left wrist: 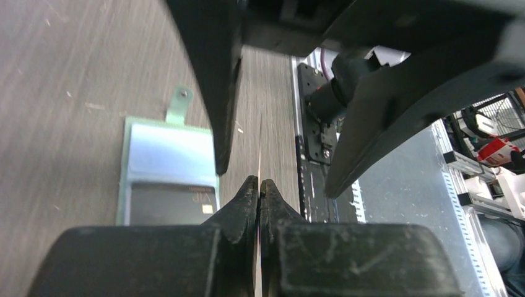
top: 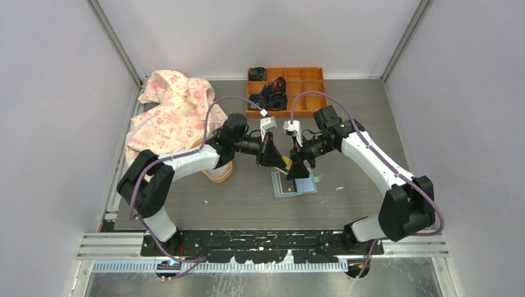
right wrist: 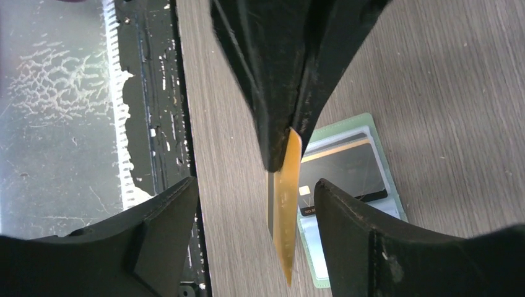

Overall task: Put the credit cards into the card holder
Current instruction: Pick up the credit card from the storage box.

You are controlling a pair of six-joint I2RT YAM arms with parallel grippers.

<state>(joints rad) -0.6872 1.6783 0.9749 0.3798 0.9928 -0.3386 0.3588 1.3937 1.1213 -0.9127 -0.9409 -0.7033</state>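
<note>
An orange credit card (right wrist: 286, 198) hangs on edge above the table, and my left gripper (left wrist: 260, 184) is shut on its top edge. From that wrist the card shows only as a thin line (left wrist: 259, 148). My right gripper (right wrist: 254, 185) is open, one finger on each side of the card, neither touching it. The mint-green card holder (top: 294, 184) lies open and flat just below, snap tab (left wrist: 179, 102) pointing right. A dark credit card (right wrist: 343, 167) sits in one of its clear sleeves. Both grippers meet above the holder (top: 288, 162).
An orange compartment tray (top: 312, 93) with black parts stands at the back. A pink-patterned cloth (top: 170, 111) is heaped at the back left. A yellow-orange dish (top: 218, 174) sits under my left arm. The black base rail (top: 260, 241) runs along the near edge.
</note>
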